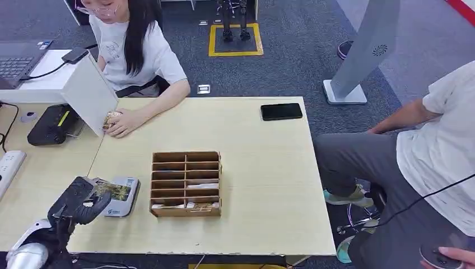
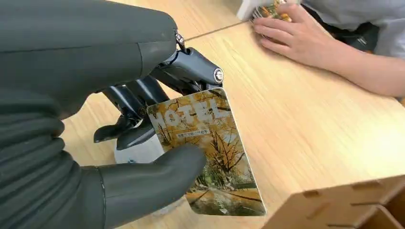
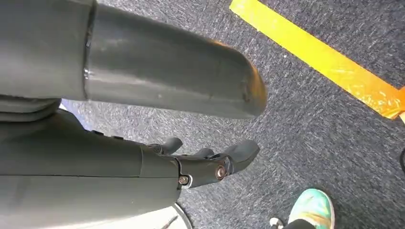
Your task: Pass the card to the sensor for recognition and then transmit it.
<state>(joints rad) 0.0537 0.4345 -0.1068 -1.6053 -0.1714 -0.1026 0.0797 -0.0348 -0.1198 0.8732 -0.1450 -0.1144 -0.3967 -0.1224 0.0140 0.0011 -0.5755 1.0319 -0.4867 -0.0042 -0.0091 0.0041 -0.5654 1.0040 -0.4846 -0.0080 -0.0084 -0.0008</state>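
My left hand point(image 1: 78, 203) is at the table's front left and pinches a hotel card point(image 2: 210, 148) with an autumn-tree picture between its thumb point(image 2: 157, 176) and fingers. The card point(image 1: 112, 190) lies just over a flat grey-white sensor pad point(image 1: 124, 200); whether they touch I cannot tell. A white corner of the pad point(image 2: 138, 152) peeks out under the card. My right hand point(image 3: 210, 164) hangs beside my body over the grey carpet, with its fingers loosely bent and nothing in them.
A wooden slotted organiser point(image 1: 186, 183) with a few cards stands right of the pad. A person across the table rests a hand on a card stack point(image 1: 113, 119) beside a white upright panel point(image 1: 89, 92). A black phone point(image 1: 281, 111) lies far right. Another person point(image 1: 425, 162) sits at the right.
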